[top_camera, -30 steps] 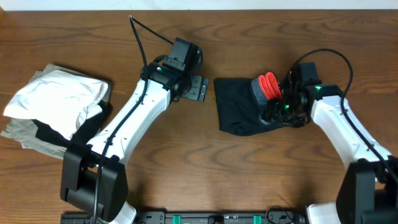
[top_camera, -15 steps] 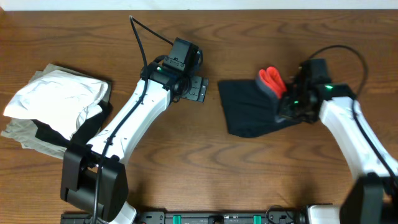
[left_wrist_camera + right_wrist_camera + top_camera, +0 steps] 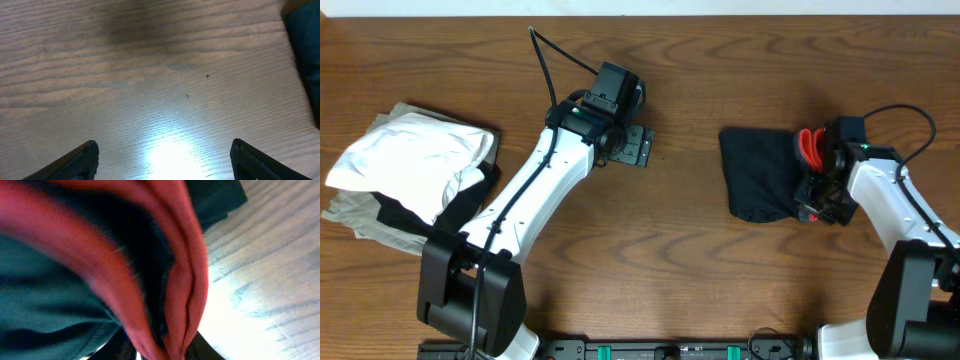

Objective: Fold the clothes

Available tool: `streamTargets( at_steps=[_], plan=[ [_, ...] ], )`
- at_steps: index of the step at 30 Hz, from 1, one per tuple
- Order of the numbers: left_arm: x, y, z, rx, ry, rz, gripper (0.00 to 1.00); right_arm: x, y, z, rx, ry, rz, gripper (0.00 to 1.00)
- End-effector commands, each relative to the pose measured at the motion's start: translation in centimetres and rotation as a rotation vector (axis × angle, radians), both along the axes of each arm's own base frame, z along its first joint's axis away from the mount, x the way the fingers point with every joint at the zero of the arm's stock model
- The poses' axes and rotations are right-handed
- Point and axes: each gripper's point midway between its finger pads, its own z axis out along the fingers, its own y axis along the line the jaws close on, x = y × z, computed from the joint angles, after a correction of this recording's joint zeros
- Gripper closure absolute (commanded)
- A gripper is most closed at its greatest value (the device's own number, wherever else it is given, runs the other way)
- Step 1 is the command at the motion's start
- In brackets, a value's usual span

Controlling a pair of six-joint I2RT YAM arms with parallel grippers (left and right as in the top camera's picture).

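Note:
A dark garment (image 3: pixel 760 180) with a red trim (image 3: pixel 809 150) lies bunched on the table at the right. My right gripper (image 3: pixel 817 188) is shut on its red-trimmed edge, which fills the right wrist view (image 3: pixel 175 280). My left gripper (image 3: pixel 630 147) hovers open and empty over bare wood at mid-table; both of its fingertips show apart in the left wrist view (image 3: pixel 162 160). A corner of the dark garment shows at that view's right edge (image 3: pixel 306 40). A pile of folded white and beige clothes (image 3: pixel 405 165) sits at the far left.
The wooden table (image 3: pixel 650 270) spreads around both arms. The left arm stretches diagonally from the front left to mid-table. A cable loops behind each arm.
My right gripper has dragged the dark garment to the right across the table, about a hand's width per second. The left arm has not moved.

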Motion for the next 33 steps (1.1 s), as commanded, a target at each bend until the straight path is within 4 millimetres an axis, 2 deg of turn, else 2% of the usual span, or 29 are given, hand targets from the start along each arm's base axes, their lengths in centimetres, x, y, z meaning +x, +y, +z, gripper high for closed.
streamTargets(
  at_steps=[1,11,15,19,20,23,25,28,33],
  plan=[
    [0.2,0.0,0.4,-0.002,-0.005,-0.003,0.16,0.4,-2.3,0.9,-0.066,-0.022,-0.056,0.76],
    [0.1,0.1,0.4,0.002,-0.005,-0.013,0.16,0.3,-4.7,1.4,-0.060,-0.034,-0.132,0.75],
    [0.0,0.2,0.3,0.006,0.003,-0.013,0.16,1.9,-4.9,2.0,-0.035,-0.089,-0.039,0.76],
    [-0.2,0.2,0.1,0.009,0.010,-0.013,0.16,4.1,-7.1,3.9,-0.126,-0.162,-0.044,0.74],
    [-0.3,0.3,0.1,0.011,0.013,-0.013,0.16,4.7,-7.5,4.4,-0.145,-0.187,-0.050,0.67],
    [-0.4,0.3,0.0,0.013,0.020,-0.013,0.16,6.8,-8.9,5.4,-0.189,-0.280,-0.071,0.32],
    [-0.5,0.4,0.0,0.015,0.024,-0.013,0.16,7.5,-9.4,5.8,-0.199,-0.316,-0.082,0.27],
    [-0.7,0.4,-0.1,0.018,0.031,-0.013,0.16,7.5,-9.9,5.8,-0.203,-0.320,-0.095,0.20],
    [-0.6,0.4,0.0,0.016,0.027,-0.014,0.15,6.3,-9.5,5.3,-0.164,-0.274,-0.097,0.17]
  ],
)
